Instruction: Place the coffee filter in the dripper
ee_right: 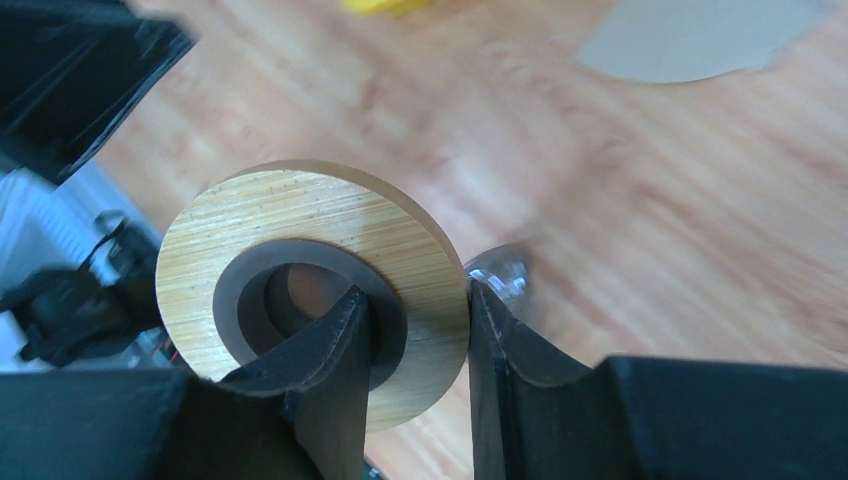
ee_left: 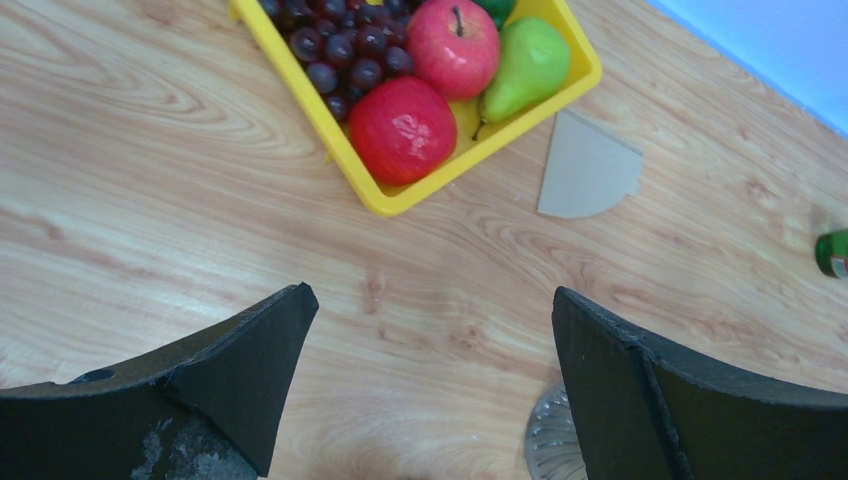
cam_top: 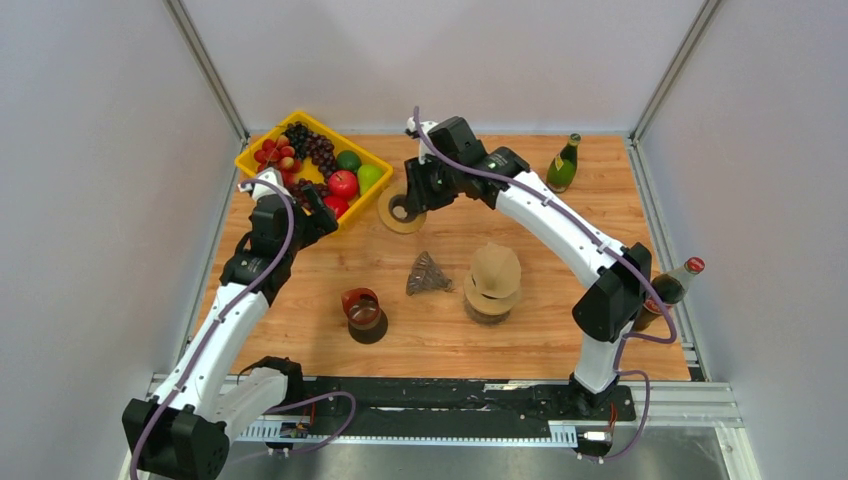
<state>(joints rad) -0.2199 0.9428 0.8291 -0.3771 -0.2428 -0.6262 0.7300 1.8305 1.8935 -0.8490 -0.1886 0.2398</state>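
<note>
A flat grey-brown coffee filter [ee_left: 588, 170] lies on the wooden table just off the yellow tray; it also shows in the right wrist view [ee_right: 700, 35]. My right gripper [cam_top: 410, 198] [ee_right: 415, 295] is shut on a round wooden ring with a dark inner collar [ee_right: 300, 250], one finger in its hole and the other on its outer edge; the ring also shows in the top view [cam_top: 400, 213]. A ribbed glass cone [cam_top: 428, 272] lies on its side mid-table, its edge showing in the left wrist view [ee_left: 550, 440]. My left gripper [cam_top: 325, 212] [ee_left: 430, 300] is open and empty by the tray.
The yellow tray [cam_top: 266, 134] [ee_left: 300, 88] holds grapes, apples and a pear. A tan filter-like cap sits on a glass vessel [cam_top: 493, 280]. A red cup [cam_top: 361, 308] stands at the front. A green bottle [cam_top: 563, 163] and a cola bottle [cam_top: 668, 288] stand at the right.
</note>
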